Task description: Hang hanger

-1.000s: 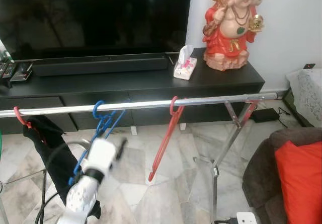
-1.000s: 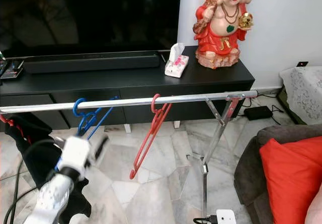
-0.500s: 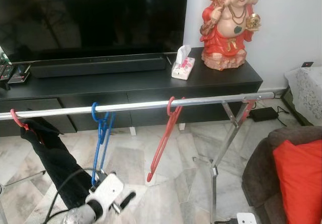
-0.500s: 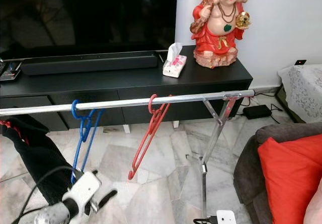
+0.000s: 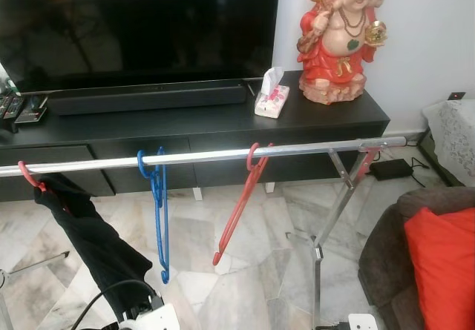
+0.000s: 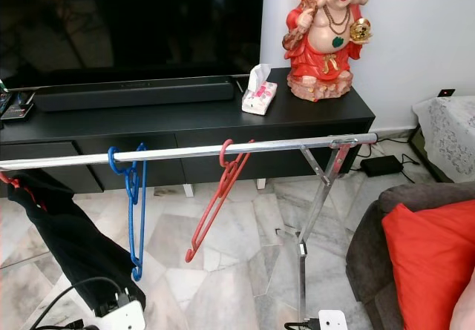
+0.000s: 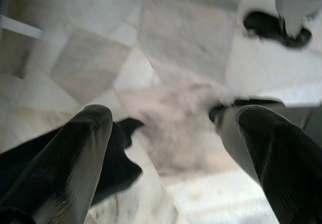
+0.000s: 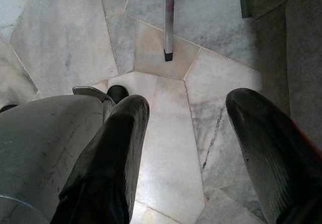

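Both the left gripper (image 7: pixel 168 133) and right gripper (image 8: pixel 193 133) hang spread and empty, pointed at the marble floor (image 8: pixel 60 38). At centre-left, the blue plastic hanger (image 5: pixel 158 211) hangs hooked on the silver metal rail (image 5: pixel 297 150), so the hanging looks done. Best to keep both arms low, clear of the red plastic hanger (image 5: pixel 239 211) beside it.

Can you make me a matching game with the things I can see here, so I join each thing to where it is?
Things:
1. blue plastic hanger
2. red plastic hanger
3. white tissue box with pink flowers
4. black cloth garment

Places:
A. on the black TV cabinet, beside the red and gold laughing statue
B. hooked near the middle of the silver metal rail, slanting
C. draped from the rail's left end, reaching toward the floor
D. hanging straight down from the rail, between the garment and the other hanger

Pairs: 1-D, 2-B, 3-A, 4-C
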You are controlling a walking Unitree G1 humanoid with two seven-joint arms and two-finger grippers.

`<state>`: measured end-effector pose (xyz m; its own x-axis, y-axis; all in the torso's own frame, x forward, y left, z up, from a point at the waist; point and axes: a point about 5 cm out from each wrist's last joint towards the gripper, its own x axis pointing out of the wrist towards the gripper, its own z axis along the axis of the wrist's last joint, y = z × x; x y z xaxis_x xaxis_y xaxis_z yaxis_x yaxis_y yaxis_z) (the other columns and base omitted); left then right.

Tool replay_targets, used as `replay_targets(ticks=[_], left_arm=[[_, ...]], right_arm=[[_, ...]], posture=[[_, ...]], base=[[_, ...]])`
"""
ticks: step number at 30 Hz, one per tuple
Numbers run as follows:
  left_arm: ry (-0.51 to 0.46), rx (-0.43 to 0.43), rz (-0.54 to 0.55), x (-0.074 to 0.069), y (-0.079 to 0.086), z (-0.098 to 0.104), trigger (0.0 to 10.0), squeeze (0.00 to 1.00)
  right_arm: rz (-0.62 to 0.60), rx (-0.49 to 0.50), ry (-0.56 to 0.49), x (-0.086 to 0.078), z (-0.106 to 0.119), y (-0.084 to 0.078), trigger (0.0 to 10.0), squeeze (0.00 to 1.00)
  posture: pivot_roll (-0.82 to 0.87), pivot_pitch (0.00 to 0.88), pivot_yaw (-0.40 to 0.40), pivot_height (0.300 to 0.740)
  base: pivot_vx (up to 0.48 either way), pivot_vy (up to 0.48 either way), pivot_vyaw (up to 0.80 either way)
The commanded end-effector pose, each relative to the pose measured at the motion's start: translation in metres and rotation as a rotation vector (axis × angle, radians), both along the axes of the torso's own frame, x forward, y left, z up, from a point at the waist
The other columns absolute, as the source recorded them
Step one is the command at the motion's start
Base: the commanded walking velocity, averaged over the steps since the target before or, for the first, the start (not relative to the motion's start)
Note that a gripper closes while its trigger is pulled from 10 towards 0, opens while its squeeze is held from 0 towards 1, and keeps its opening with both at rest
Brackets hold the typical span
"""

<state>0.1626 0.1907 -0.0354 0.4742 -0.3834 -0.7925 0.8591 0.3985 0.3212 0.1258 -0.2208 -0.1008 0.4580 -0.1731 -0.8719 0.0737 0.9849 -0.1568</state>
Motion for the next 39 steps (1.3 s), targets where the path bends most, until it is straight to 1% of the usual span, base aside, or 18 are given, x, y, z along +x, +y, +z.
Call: replay_targets(ticks=[1, 2, 5, 9, 10, 11, 14, 15, 16, 17, 19, 21, 22, 23, 24, 29, 32, 39], left_arm=[[0.049, 0.078, -0.026, -0.007, 0.01, -0.007, 10.0, 0.27], [0.1, 0.136, -0.078, -0.017, 0.014, -0.014, 10.0, 0.0], [0.133, 0.163, -0.095, -0.022, 0.017, -0.018, 10.0, 0.0], [0.12, 0.214, 0.044, -0.023, 0.026, -0.028, 10.0, 0.0], [0.114, 0.223, 0.101, -0.022, 0.028, -0.03, 10.0, 0.0], [0.103, 0.216, 0.231, -0.019, 0.031, -0.035, 10.0, 0.0], [0.1, 0.207, 0.299, -0.017, 0.032, -0.037, 10.0, 0.0], [0.112, 0.155, 0.495, -0.015, 0.034, -0.042, 10.0, 0.0], [0.119, 0.137, 0.556, -0.015, 0.034, -0.043, 10.0, 0.0], [0.119, 0.137, 0.556, -0.015, 0.034, -0.043, 10.0, 0.0], [0.136, 0.11, 0.719, -0.017, 0.036, -0.049, 10.0, 0.0], [0.13, 0.097, 0.797, -0.017, 0.037, -0.051, 10.0, 0.0], [0.117, 0.045, 0.884, -0.015, 0.036, -0.052, 10.0, 0.0], [0.117, 0.045, 0.884, -0.015, 0.036, -0.052, 10.0, 0.0], [0.114, 0.007, 0.954, -0.013, 0.035, -0.053, 10.0, 0.0], [0.117, -0.083, 1.074, -0.009, 0.031, -0.053, 10.0, 0.0], [0.12, -0.135, 1.202, -0.007, 0.033, -0.053, 10.0, 0.0], [0.14, -0.125, 1.197, -0.008, 0.03, -0.056, 10.0, 0.0]], right_arm=[[-0.003, 0.002, 0.008, -0.003, -0.001, 0.001, 10.0, 0.0], [-0.003, 0.002, 0.009, -0.003, -0.001, 0.001, 10.0, 0.0], [-0.003, 0.003, 0.009, -0.003, -0.001, 0.002, 10.0, 0.0], [0.001, 0.005, 0.011, -0.003, -0.001, 0.002, 10.0, 0.0], [0.001, 0.006, 0.011, -0.003, -0.001, 0.003, 10.0, 0.0], [0.002, 0.006, 0.011, -0.003, -0.002, 0.003, 10.0, 0.0], [0.002, 0.005, 0.011, -0.003, -0.002, 0.003, 10.0, 0.0], [0.002, 0.005, 0.011, -0.003, -0.002, 0.003, 10.0, 0.0], [0.001, 0.005, 0.011, -0.003, -0.002, 0.003, 10.0, 0.0], [0.001, 0.005, 0.011, -0.003, -0.002, 0.003, 10.0, 0.0], [-0.002, 0.004, 0.011, -0.003, -0.002, 0.003, 10.0, 0.0], [-0.004, 0.003, 0.012, -0.003, -0.002, 0.004, 10.0, 0.0], [-0.004, 0.004, 0.013, -0.004, -0.002, 0.004, 10.0, 0.0], [-0.004, 0.004, 0.013, -0.004, -0.002, 0.004, 10.0, 0.0], [-0.005, 0.005, 0.013, -0.004, -0.002, 0.004, 10.0, 0.0], [-0.021, 0.011, 0.007, -0.004, -0.002, 0.003, 10.0, 0.0], [-0.035, 0.009, -0.005, -0.002, -0.001, 0.002, 10.0, 0.0], [-0.041, 0.01, -0.024, 0.002, 0.0, 0.002, 10.0, 0.0]], posture=[[-0.17, 0.0, 0.013, 0.74], [-0.17, 0.0, 0.013, 0.74], [-0.17, 0.0, 0.014, 0.74], [-0.17, 0.0, 0.016, 0.74], [-0.17, 0.0, 0.016, 0.74], [-0.17, 0.0, 0.016, 0.74], [-0.17, 0.0, 0.016, 0.74], [-0.17, 0.0, 0.017, 0.74], [-0.18, 0.0, 0.018, 0.74], [-0.18, 0.0, 0.018, 0.74], [-0.18, 0.0, 0.02, 0.74], [-0.18, 0.0, 0.02, 0.74], [-0.18, 0.0, 0.022, 0.74], [-0.18, 0.0, 0.022, 0.74], [-0.18, 0.0, 0.024, 0.74], [-0.18, 0.0, 0.024, 0.74], [-0.19, 0.0, 0.027, 0.74], [-0.2, 0.0, 0.034, 0.74]], base=[[0.0, 0.0, 0.0], [0.0, 0.0, 0.0], [0.0, 0.0, 0.0], [0.0, 0.0, 0.0], [0.0, 0.0, 0.0], [0.0, 0.0, 0.0], [0.0, 0.0, 0.0], [0.0, 0.0, 0.0], [0.0, 0.0, 0.0], [0.0, 0.0, 0.0], [0.0, 0.0, 0.0], [0.0, 0.0, 0.0], [0.0, 0.0, 0.0], [0.0, 0.0, 0.0], [0.0, 0.0, 0.0], [0.0, 0.0, 0.0], [0.0, 0.0, 0.0], [0.0, 0.0, 0.0]])
